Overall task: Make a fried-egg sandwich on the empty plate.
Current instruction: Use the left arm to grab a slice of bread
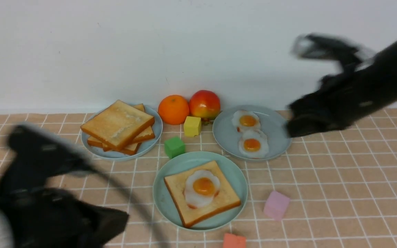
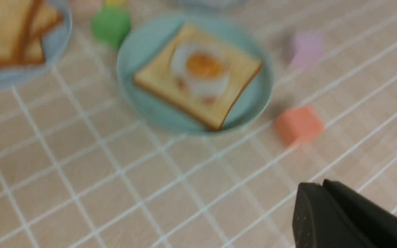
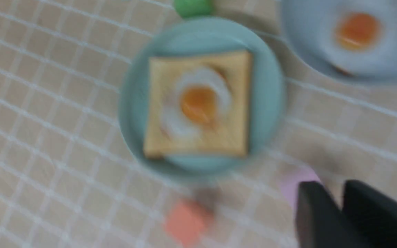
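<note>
We are looking across a tiled table, both arms blurred. The left arm is hanging low at the near left corner. Its left gripper is showing fingers pressed together, holding nothing. The right arm is hanging high beside the egg plate. Its right gripper is showing a narrow gap between the fingers, nothing in it.

The mint-green plate is sitting nearest us, between the arms, so either can reach it. It is carrying one toast slice lying flat, a fried egg resting near its middle. We judge that leaves even crust for a lid. The sandwich is lacking its top slice.

The toast stack is waiting on a blue-grey plate on the left arm's side. Two spare eggs are lying on the egg plate.

An orange and apple are sitting by the wall. Small blocks are lying around: yellow, green just beside the mint rim, pink, red.
</note>
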`<action>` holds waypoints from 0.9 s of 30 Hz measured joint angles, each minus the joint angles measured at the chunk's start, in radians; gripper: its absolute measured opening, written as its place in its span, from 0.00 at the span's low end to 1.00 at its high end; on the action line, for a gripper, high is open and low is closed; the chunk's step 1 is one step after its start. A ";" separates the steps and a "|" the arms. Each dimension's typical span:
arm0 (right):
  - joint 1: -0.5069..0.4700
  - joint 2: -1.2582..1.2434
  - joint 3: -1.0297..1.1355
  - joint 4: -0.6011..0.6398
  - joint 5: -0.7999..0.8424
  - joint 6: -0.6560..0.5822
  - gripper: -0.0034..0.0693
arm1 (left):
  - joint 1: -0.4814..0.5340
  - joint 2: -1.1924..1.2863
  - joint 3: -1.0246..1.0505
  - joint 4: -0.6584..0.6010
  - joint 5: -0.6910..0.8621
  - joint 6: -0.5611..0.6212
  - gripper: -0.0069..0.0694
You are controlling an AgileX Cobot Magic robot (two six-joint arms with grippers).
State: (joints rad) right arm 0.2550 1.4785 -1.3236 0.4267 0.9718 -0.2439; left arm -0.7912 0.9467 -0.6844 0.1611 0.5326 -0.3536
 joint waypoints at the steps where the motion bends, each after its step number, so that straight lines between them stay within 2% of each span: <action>1: -0.002 -0.071 0.004 -0.037 0.041 0.032 0.09 | 0.004 0.054 -0.030 0.015 0.015 0.007 0.10; 3: -0.002 -0.166 0.021 -0.071 0.082 0.073 0.03 | 0.039 0.165 -0.108 0.027 0.036 0.027 0.07; 5: -0.002 -0.212 0.033 -0.078 0.094 0.086 0.03 | 0.072 0.211 -0.146 0.028 0.040 0.046 0.07; 7: -0.002 -0.326 0.074 -0.083 0.104 0.102 0.04 | 0.191 0.334 -0.246 0.025 0.042 0.150 0.07; 10: -0.002 -0.414 0.117 -0.083 0.106 0.109 0.04 | 0.274 0.420 -0.316 0.009 0.054 0.230 0.07; 12: -0.002 -0.505 0.172 -0.083 0.112 0.112 0.05 | 0.367 0.531 -0.404 -0.012 0.062 0.303 0.07; 17: -0.002 -0.606 0.232 -0.086 0.120 0.112 0.05 | 0.442 0.712 -0.555 -0.012 0.062 0.377 0.08; 21: -0.002 -0.636 0.243 -0.086 0.130 0.112 0.05 | 0.451 0.806 -0.628 0.026 0.062 0.416 0.17; 24: -0.002 -0.647 0.244 -0.086 0.149 0.112 0.05 | 0.451 0.880 -0.683 0.097 0.061 0.414 0.35; 25: -0.002 -0.647 0.244 -0.086 0.151 0.112 0.06 | 0.451 0.883 -0.683 0.097 0.061 0.412 0.35; 26: -0.002 -0.647 0.244 -0.086 0.155 0.113 0.06 | 0.451 0.911 -0.692 0.138 0.056 0.401 0.45; 27: -0.002 -0.647 0.244 -0.086 0.158 0.113 0.06 | 0.451 0.924 -0.694 0.161 0.054 0.388 0.50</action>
State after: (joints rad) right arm 0.2534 0.8319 -1.0797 0.3404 1.1300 -0.1310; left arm -0.3404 1.8707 -1.3779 0.3225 0.5862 0.0345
